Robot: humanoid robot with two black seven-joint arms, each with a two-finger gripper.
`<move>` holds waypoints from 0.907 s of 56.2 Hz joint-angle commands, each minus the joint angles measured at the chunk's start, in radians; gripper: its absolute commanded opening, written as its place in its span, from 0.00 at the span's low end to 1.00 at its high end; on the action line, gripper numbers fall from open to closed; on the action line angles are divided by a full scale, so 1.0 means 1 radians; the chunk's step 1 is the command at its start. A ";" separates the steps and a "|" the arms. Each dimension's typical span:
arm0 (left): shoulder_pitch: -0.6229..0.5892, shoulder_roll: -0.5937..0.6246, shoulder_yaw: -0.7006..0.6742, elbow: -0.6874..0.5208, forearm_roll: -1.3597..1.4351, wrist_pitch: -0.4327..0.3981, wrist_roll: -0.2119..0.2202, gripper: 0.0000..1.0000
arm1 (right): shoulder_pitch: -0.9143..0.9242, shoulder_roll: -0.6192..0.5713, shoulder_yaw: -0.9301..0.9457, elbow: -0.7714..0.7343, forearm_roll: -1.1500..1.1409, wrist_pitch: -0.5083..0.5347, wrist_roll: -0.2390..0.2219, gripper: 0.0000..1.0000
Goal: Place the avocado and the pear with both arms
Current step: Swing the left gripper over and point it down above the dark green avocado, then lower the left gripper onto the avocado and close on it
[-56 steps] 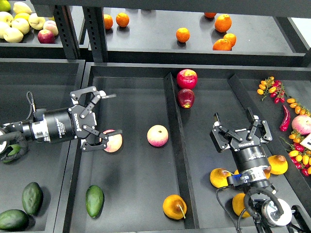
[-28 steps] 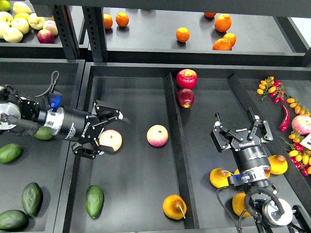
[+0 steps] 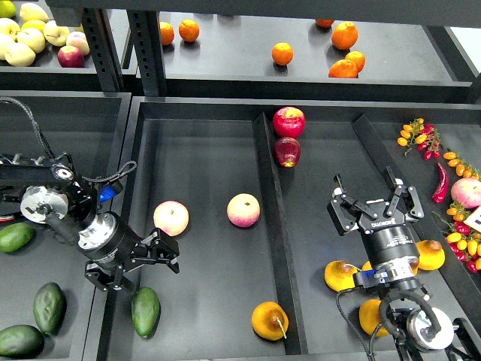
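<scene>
two open grippers: the left gripper [image 3: 150,267] hovers spread just above the dark avocado [image 3: 146,311], likely about to descend and pinch, while the right gripper [image 3: 373,204] waits spread, well apart from the stemmed pear [image 3: 269,320].

Single head view, looking forward and steeply down; near: tray [image 3: 203,331] fills lower frame, shelf [image 3: 240,75] across top, arms entering both sides.

setting: shop-style produce display | evidence: black divided bins [image 3: 270,226] holding loose fruit | 12 o'clock: back shelf [image 3: 248,71] with oranges [image 3: 282,53] | 10 o'clock: pale apples [image 3: 30,34] | 3 o'clock: chilli [image 3: 441,183], cherry tomatoes [image 3: 417,135] | 8 o'clock: avocados [image 3: 49,307]
</scene>
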 commanded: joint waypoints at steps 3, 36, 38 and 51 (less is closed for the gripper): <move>-0.039 -0.084 0.069 0.044 -0.005 0.000 0.000 0.99 | 0.000 0.000 0.000 0.000 0.000 -0.002 0.000 1.00; 0.018 -0.233 0.190 0.188 -0.011 0.000 0.000 0.99 | 0.000 0.000 0.008 0.000 0.000 -0.001 0.000 1.00; 0.027 -0.239 0.196 0.196 -0.011 0.000 0.000 0.99 | 0.000 0.000 0.008 0.000 0.000 0.001 0.000 1.00; 0.070 -0.273 0.201 0.245 -0.011 0.000 0.000 0.99 | 0.000 0.000 0.008 0.000 0.000 0.004 0.000 1.00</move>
